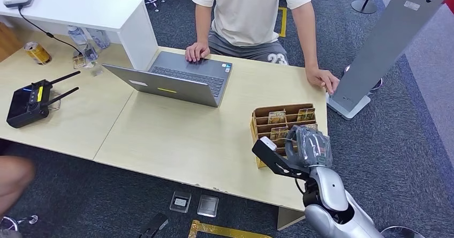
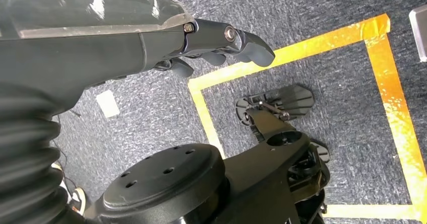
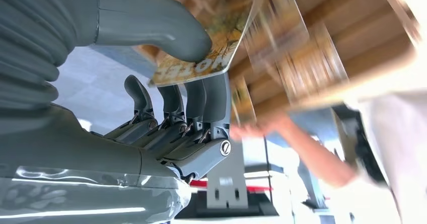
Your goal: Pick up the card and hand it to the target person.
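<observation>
The right hand (image 1: 309,146) is over the near right corner of the table (image 1: 176,136), just above the wooden rack (image 1: 262,121). In the right wrist view the hand (image 3: 166,108) pinches a card (image 3: 216,48) between the thick thumb and the dark fingers (image 3: 194,100), so the card is held by this hand, close in front of the rack's (image 3: 322,27) slots. More cards (image 1: 277,116) stand in the rack, in separate compartments.

The left hand (image 2: 211,45) hangs down over the grey carpet (image 2: 322,12), near a frame of yellow tape (image 2: 393,88). Its fingers are a little curled and apart, and it holds nothing.

Further on the table an open laptop (image 1: 176,80) stands near the middle. On the left part lie a black controller (image 1: 29,104) with two antennas and, further back, a can (image 1: 37,52). A person (image 1: 251,13) in a light shirt sits at the far side, one hand (image 1: 197,51) on the laptop and the other hand (image 1: 323,79) on the far right edge of the table. A grey stand (image 1: 385,40) is to the right of the table.
</observation>
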`<state>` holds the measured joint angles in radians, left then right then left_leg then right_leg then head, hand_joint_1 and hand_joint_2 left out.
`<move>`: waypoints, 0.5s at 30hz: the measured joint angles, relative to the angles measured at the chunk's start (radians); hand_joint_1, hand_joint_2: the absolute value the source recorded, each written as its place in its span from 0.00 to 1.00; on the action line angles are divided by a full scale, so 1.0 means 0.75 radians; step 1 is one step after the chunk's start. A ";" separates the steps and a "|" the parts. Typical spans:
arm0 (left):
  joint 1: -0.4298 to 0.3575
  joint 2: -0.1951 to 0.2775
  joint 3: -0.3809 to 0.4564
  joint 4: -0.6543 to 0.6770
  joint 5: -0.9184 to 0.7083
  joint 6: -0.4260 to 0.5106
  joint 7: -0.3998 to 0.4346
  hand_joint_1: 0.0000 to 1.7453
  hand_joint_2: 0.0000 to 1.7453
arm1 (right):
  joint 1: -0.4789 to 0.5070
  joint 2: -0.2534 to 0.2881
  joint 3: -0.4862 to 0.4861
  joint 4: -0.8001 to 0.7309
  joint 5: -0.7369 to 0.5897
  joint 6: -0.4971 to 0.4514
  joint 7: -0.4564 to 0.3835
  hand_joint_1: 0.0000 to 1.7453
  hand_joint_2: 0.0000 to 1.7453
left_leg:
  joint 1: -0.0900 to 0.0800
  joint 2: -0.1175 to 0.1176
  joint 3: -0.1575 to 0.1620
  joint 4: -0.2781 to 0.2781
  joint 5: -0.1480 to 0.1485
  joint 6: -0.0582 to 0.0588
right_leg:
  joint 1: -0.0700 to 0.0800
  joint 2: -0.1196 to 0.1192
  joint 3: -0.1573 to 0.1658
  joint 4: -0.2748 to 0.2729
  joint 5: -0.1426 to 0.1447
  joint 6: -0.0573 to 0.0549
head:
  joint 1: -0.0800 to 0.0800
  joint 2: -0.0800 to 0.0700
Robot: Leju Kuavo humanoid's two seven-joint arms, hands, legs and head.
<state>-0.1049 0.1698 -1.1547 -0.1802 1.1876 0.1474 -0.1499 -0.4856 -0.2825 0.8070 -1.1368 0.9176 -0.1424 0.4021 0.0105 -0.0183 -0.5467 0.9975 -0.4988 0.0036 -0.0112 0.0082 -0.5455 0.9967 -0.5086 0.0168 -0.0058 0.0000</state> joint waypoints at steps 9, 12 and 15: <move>0.003 0.001 0.009 0.000 0.011 0.008 0.014 0.00 1.00 | -0.106 -0.051 -0.080 -0.421 0.030 -0.062 0.020 0.78 1.00 | 0.000 0.000 0.001 0.000 0.000 0.000 | 0.000 0.000 0.000 0.000 0.000 0.000 | -0.001 0.000; 0.003 0.001 0.009 0.000 0.011 0.008 0.017 0.00 1.00 | -0.126 -0.050 -0.085 -0.504 0.045 -0.104 0.000 0.78 1.00 | 0.000 0.000 0.001 0.000 0.000 0.000 | 0.000 0.000 0.000 0.000 0.000 0.000 | -0.001 0.000; 0.003 -0.001 0.009 0.000 0.007 0.006 0.017 0.00 1.00 | -0.139 -0.040 -0.086 -0.544 0.058 -0.139 -0.030 0.78 1.00 | 0.000 0.000 0.000 0.000 0.000 0.000 | 0.000 0.000 0.001 0.000 0.000 0.000 | -0.001 0.000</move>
<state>-0.1028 0.1693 -1.1481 -0.1804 1.1926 0.1523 -0.1373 -0.5898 -0.3128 0.7425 -1.5445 0.9613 -0.2468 0.3799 0.0106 -0.0183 -0.5466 0.9973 -0.4987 0.0035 -0.0111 0.0084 -0.5450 0.9970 -0.5086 0.0167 -0.0062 0.0000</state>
